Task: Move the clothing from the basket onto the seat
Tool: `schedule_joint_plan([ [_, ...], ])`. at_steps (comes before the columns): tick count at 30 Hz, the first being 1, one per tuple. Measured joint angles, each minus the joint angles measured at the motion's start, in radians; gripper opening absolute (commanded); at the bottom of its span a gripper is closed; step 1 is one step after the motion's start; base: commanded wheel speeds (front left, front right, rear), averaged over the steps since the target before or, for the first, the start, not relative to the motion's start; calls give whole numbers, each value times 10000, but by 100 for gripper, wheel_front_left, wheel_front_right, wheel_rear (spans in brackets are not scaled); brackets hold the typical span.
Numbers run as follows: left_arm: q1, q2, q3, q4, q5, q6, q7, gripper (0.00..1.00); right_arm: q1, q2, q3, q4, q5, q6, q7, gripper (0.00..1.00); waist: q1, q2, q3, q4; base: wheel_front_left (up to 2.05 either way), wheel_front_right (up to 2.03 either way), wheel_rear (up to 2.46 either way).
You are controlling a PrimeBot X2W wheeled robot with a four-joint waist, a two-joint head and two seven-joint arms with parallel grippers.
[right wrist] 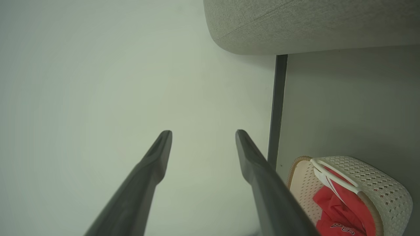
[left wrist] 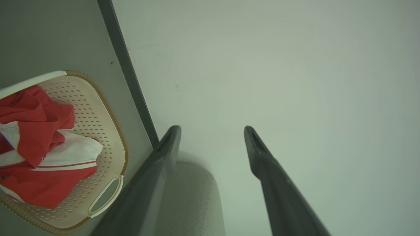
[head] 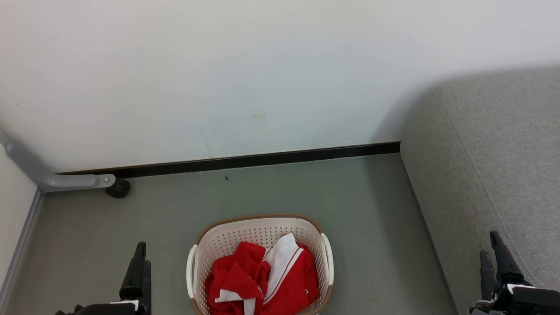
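The clothing (head: 262, 280) lies crumpled inside the basket (head: 258, 220): red fabric with white panels and stripes. The cream basket stands on the floor at the bottom middle of the head view. My left gripper (head: 144, 253) hangs to the left of the basket, open and holding nothing. My right gripper (head: 488, 243) is open over the front edge of the light grey seat (head: 503, 153). In the left wrist view the open left gripper (left wrist: 211, 128) faces the wall, with the basket (left wrist: 110, 109) and clothing (left wrist: 39, 147) at the left. The right gripper (right wrist: 203, 132) is also spread, with the basket (right wrist: 387, 186), the clothing (right wrist: 338, 206) and the seat (right wrist: 311, 23) to its right.
A white wall (head: 262, 78) with a dark baseboard (head: 262, 159) closes the far side. A grey metal leg (head: 57, 179) with a black castor (head: 119, 188) sits in the left corner. Grey floor (head: 372, 218) lies between the basket and the seat.
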Motion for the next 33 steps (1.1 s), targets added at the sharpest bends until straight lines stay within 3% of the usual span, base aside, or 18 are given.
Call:
schedule_joint_plan([
  [16, -198, 111, -385, -174, 721, 0, -614, 100, -12, -196, 623, -462, -585, 0, -570, 100, 0, 0, 18, 20, 0, 0, 0],
  [28, -304, 466, -825, -221, 2017, -2, -1053, 100, -84, -637, 1231, -784, -1687, 10, -1009, 100, 0, 1, 49, 31, 0, 0, 0],
  [33, -439, 589, -984, -232, 3049, -8, -1290, 100, -214, -924, 1615, -922, -2577, 10, -1252, 100, 0, 0, 61, 34, 0, 0, 0],
])
